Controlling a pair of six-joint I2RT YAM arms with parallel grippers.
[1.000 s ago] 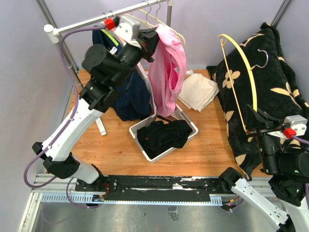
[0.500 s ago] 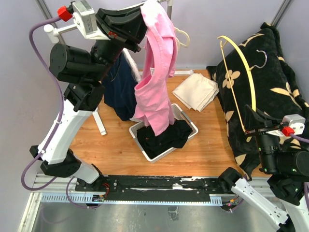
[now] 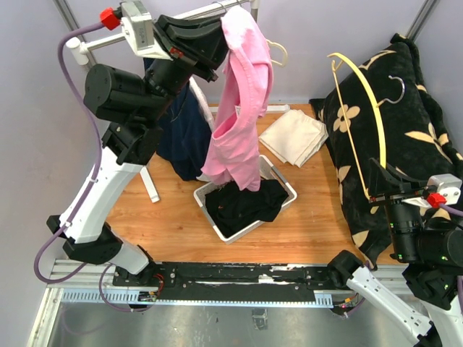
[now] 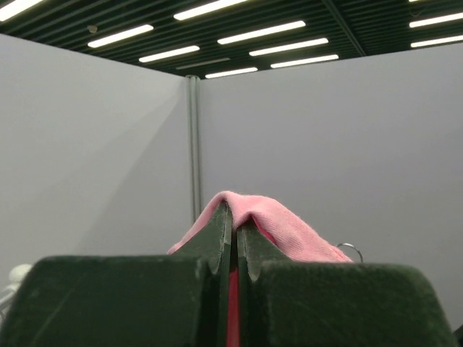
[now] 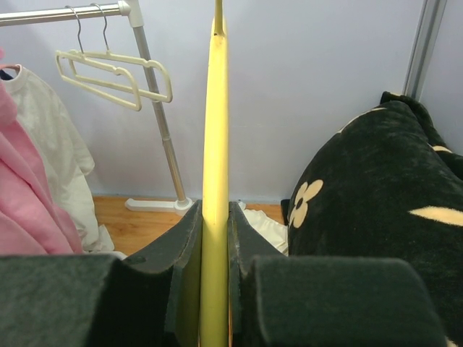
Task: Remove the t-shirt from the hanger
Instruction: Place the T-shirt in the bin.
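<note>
Judging by how things lie, you're most of the way thru: the tee (image 3: 237, 130) is off the hanger (image 5: 215, 130), w/ the two well apart. Your left end effector (image 4: 232, 220) is clenched on a fold of the pink fabric, pinched right at the tips, & holds it high, up near the rail (image 5: 58, 14). Your right end effector (image 5: 215, 213) is clamped on the yellow hanger, over by the black floral cushion (image 3: 412, 108); hanger reads bare, no cloth on it in either view. What's left, imo: set the tee down somewhere & prob park the hanger; nothing here says where, tho the bin (image 3: 264, 217) sits below the tee. Tee itself: pink, hanging long & narrow from one pinch point, bunched at the top, doubled over on itself, w/ an opening (neck or sleeve, can't tell which) gaping abt mid-length. Its low end overlaps the black clothes (image 3: 242, 206) in the bin from the top view; touching or just above, can't tell. Navy garment (image 3: 184, 137) hangs just beside it, so watch for a snag if you swing that way. Fabric looks thin & limp; expect it to sway on any quick move & slump in a heap once let go, so lower it slow & release only when most of it rests on smth.
</note>
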